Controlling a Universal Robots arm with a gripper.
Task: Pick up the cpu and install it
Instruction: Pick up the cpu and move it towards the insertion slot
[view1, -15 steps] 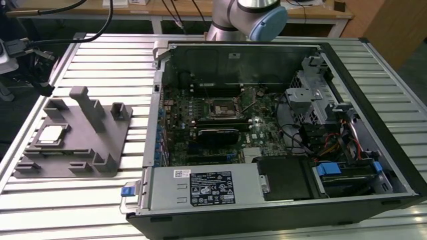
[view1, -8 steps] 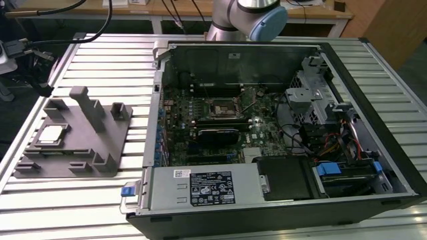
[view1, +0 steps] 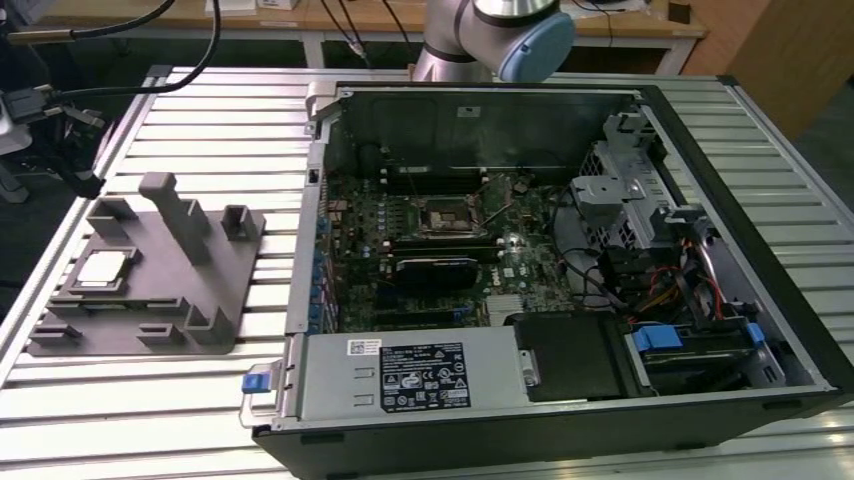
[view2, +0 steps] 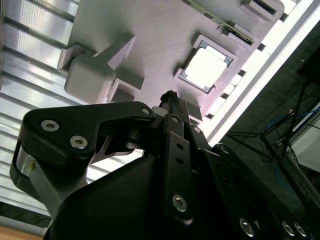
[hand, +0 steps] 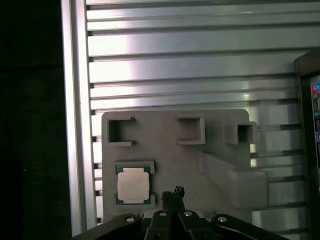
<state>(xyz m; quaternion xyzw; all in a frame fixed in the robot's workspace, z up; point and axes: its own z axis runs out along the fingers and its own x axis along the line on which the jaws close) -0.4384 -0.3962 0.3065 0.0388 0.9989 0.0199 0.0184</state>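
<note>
The cpu (view1: 104, 268), a flat square chip with a silver top, lies in a recess of the grey fixture (view1: 200, 260) on the exterior view's left. In both wrist views the cpu (hand: 132, 184) (view2: 205, 67) rests in its square pocket. My gripper (hand: 173, 192) (view2: 171, 97) hovers well above the fixture (hand: 175, 130), a little to one side of the chip. Its fingertips are together and hold nothing. The black-framed socket (view1: 447, 215) sits in the middle of the motherboard inside the open computer case (view1: 747, 300).
The fixture (view2: 150, 30) has upright posts (view1: 171, 205) and a raised ramp block (hand: 235, 180) next to the cpu pocket. The slatted metal table (view1: 160, 400) ends close beside the fixture. The arm's base (view1: 494, 30) stands behind the case.
</note>
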